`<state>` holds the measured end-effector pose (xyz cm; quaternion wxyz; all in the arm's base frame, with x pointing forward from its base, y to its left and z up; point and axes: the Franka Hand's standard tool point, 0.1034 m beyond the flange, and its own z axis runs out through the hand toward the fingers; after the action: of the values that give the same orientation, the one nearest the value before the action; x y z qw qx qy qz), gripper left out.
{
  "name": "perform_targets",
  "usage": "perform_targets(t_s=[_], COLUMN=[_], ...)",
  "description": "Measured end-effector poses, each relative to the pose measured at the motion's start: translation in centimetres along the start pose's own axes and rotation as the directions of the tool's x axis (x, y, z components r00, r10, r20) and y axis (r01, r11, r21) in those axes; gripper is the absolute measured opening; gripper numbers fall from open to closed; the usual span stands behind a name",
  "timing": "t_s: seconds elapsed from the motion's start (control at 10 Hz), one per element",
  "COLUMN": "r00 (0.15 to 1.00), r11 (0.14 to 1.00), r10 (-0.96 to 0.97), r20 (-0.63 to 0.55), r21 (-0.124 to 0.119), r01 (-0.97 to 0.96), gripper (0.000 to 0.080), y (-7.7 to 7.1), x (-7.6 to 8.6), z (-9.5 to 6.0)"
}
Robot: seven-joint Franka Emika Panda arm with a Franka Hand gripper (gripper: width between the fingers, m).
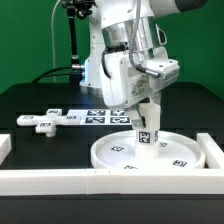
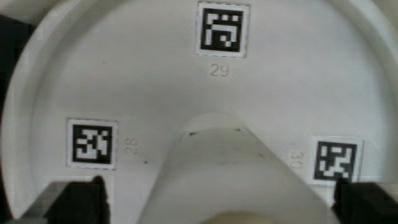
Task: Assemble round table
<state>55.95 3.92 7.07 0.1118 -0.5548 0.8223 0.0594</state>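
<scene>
At the exterior view's right, near the front: round disc lies flat, rim up, on the black table, tags visible on its face. It sits in the corner of the white border wall.

Cylinder leg stands upright at about the disc's centre, tags on its side.

Gripper points down at a tilt, fingers around the leg's upper part. Wrist view: fingers stand wide apart, one on each side of the leg, so the jaws are open and not clamping it. Disc fills the rest of that view, three tags readable.

Cross-shaped foot piece lies flat on the table toward the exterior view's left, well apart from the disc.

Marker board lies between foot piece and disc, behind the disc's rim.
</scene>
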Motion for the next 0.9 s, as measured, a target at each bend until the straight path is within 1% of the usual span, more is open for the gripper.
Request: perform_targets(t_s=[0.1, 0.2, 0.3, 0.4, 0.5, 0.9], r00=[0.995, 0.98, 0.97, 0.967, 0.97, 0.969], r11=[0.995, 0.98, 0.97, 0.967, 0.97, 0.969], r10=[-0.103, -0.198, -0.243, -0.255, -0.241, -0.247], r20=[0.003, 0.005, 0.022, 0.029, 0.029, 0.029], r21=[0.002, 0.008, 0.02, 0.034, 0.042, 0.037], r01=[0.103, 0.198, 0.243, 0.254, 0.239, 0.246], gripper=[0.0645, 0.0648, 0.0648, 0.0649, 0.0649, 0.0649], y=[-0.1, 0.0, 0.0, -0.1, -0.3, -0.1], x=[0.0, 0.4, 1.5, 2.8, 3.8, 3.5], z=[-0.7, -1.3, -2.1, -2.9, -3.4, -3.1])
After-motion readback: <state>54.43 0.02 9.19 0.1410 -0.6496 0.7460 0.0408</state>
